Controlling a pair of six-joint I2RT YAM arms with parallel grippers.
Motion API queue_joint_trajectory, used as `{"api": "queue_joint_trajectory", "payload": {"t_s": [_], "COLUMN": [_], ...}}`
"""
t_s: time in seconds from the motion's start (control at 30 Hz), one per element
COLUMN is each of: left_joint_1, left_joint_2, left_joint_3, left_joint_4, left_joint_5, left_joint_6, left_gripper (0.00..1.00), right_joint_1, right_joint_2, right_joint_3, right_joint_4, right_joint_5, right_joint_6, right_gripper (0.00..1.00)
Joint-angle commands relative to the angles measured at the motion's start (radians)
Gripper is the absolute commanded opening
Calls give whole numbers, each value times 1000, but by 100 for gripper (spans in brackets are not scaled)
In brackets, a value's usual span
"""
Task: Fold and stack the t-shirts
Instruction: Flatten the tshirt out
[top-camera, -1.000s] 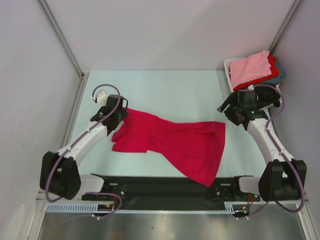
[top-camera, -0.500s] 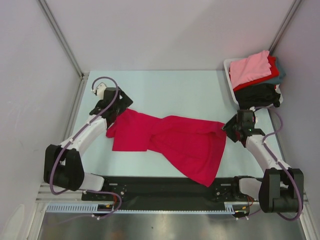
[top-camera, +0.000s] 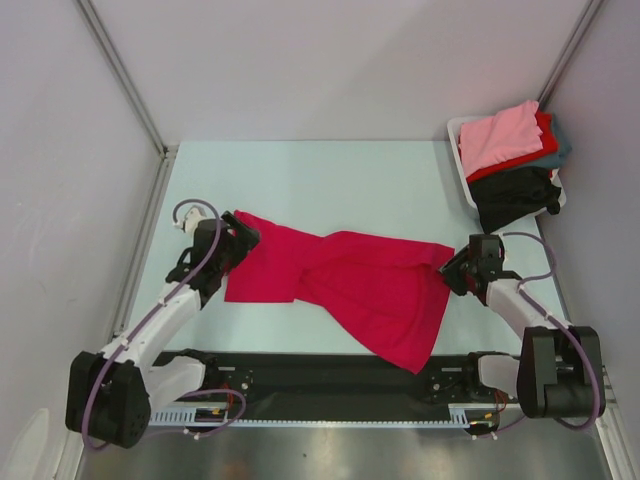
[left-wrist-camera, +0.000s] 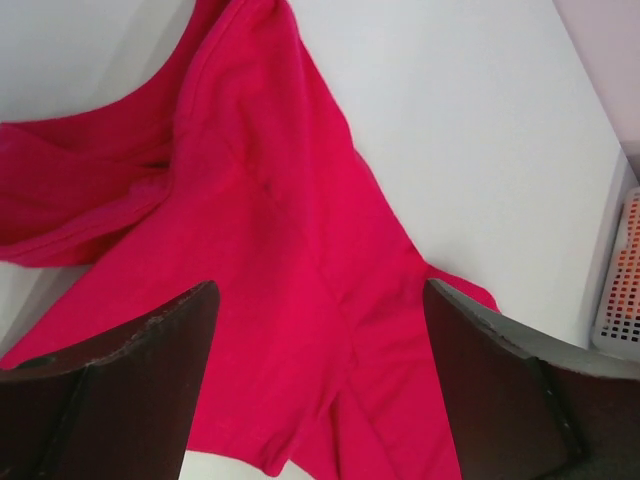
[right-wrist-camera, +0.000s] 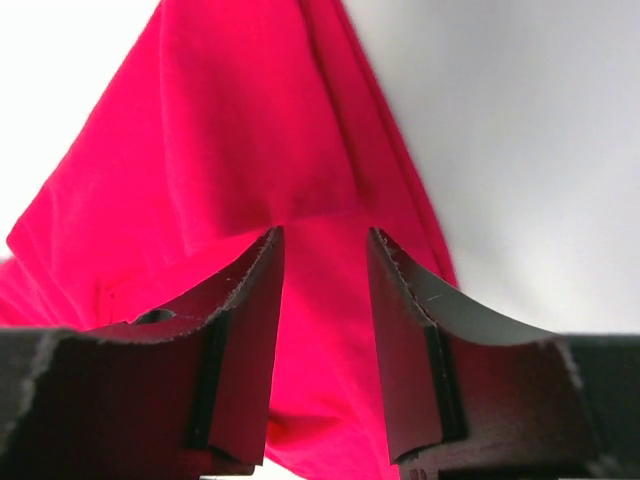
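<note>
The crimson-magenta t-shirt (top-camera: 350, 285) lies spread and rumpled across the middle of the table. My left gripper (top-camera: 240, 236) hovers over its left edge. In the left wrist view that gripper (left-wrist-camera: 318, 292) stands wide open, with the crimson cloth (left-wrist-camera: 290, 230) lying flat below and nothing between the fingers. My right gripper (top-camera: 453, 271) is low at the shirt's right corner. In the right wrist view its jaws (right-wrist-camera: 323, 236) stand half apart, straddling a ridge of the cloth (right-wrist-camera: 250, 130), with a gap still showing on both sides.
A white basket (top-camera: 461, 150) at the back right holds folded t-shirts: light pink (top-camera: 500, 135) on top, red (top-camera: 546, 128) and grey-teal (top-camera: 562, 146) under it, and a black one (top-camera: 515, 195) drooping over the front rim. The basket's mesh (left-wrist-camera: 622, 280) shows at the left wrist view's right edge.
My left gripper opened, let go of the shirt's left edge, and pulled back slightly. My right arm came down from beside the basket to the shirt's right corner, its jaws narrowing.
</note>
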Motion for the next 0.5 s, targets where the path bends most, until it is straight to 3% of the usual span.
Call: {"api": "queue_joint_trajectory", "payload": {"t_s": [0.0, 0.13, 0.47], "left_joint_1": [6, 7, 12], "left_joint_2": [-82, -142, -255], "left_joint_3": [-61, -113, -175], "left_joint_4": [2, -29, -113], "left_joint_5": [-7, -35, -130], "left_joint_6": [-43, -58, -72], "left_gripper": [88, 88, 86], "right_joint_1": [-2, -2, -2], "right_joint_2": [54, 121, 106], "right_joint_3": [22, 51, 56], "right_joint_4": [95, 101, 92], "right_joint_5": [-47, -38, 88], "right_joint_6": [33, 33, 73], "right_gripper": [44, 49, 45]}}
